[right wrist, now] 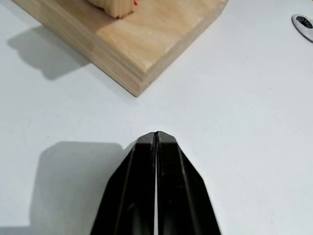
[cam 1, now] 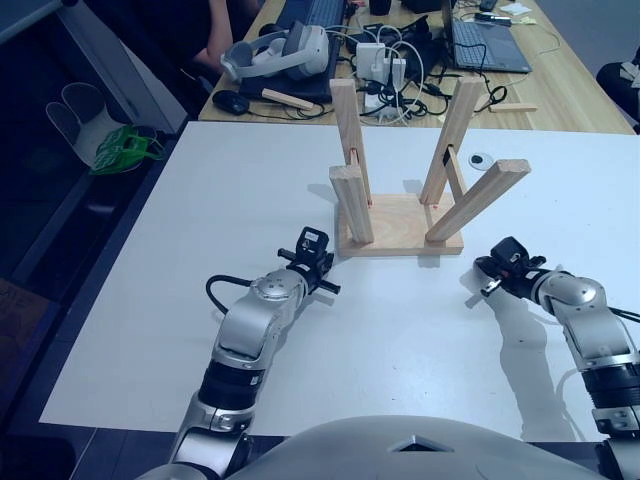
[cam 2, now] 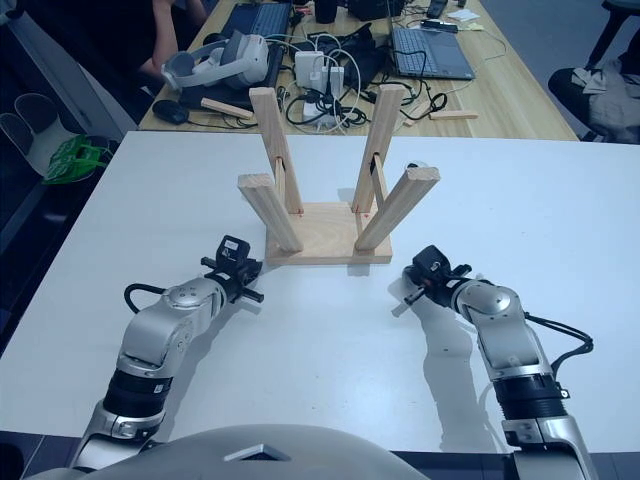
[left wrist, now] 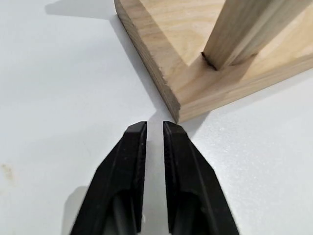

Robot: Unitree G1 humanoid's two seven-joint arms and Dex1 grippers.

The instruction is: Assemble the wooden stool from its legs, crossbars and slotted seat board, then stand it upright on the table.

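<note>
Stool (cam 1: 352, 205) sits upside down mid-table (cam 1: 200, 250): seat (cam 1: 398, 222) flat, four legs (cam 1: 470, 203) up. That's the build pose; I judge it's assembled bar the flip. Left gripper (left wrist: 155, 128) is low, just off the seat's near-left corner, jaws open only a slit, holding nothing. Right gripper (right wrist: 156, 134) is near the near-right corner, jaws closed, empty. They flank the seat, likely staged to pry it up and turn it. Risk: the seat slides instead of lifting.

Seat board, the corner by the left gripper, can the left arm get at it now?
Probably yes: the left gripper sits just short of a corner of the seat board, with only bare table between them.
</note>
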